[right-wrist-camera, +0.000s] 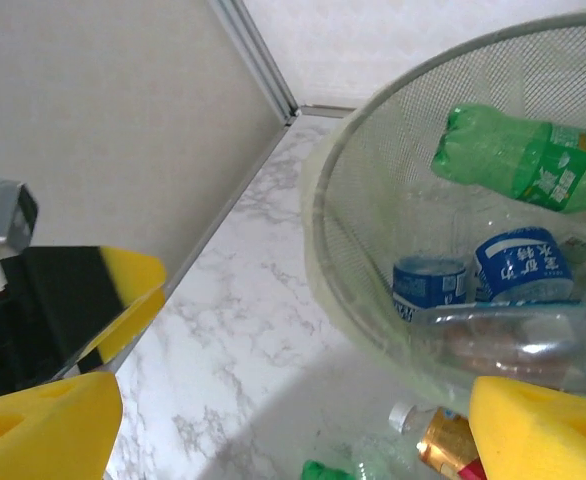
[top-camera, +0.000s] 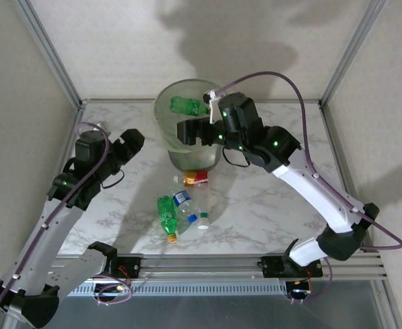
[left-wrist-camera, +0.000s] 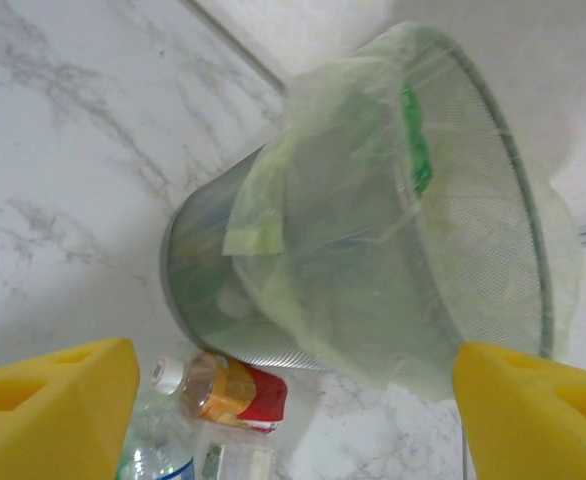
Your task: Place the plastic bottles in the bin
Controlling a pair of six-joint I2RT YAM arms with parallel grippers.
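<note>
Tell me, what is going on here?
Two robot arms are filling the bin with plastic bottles. The right gripper hangs open over the bin, holding nothing; a green bottle is inside among others. The left gripper, open too, hovers beside the bin. A few bottles lie on the table before it.

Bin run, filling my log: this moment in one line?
right claw: open above bin | left claw: open beside bin | bottles: several on table
</note>
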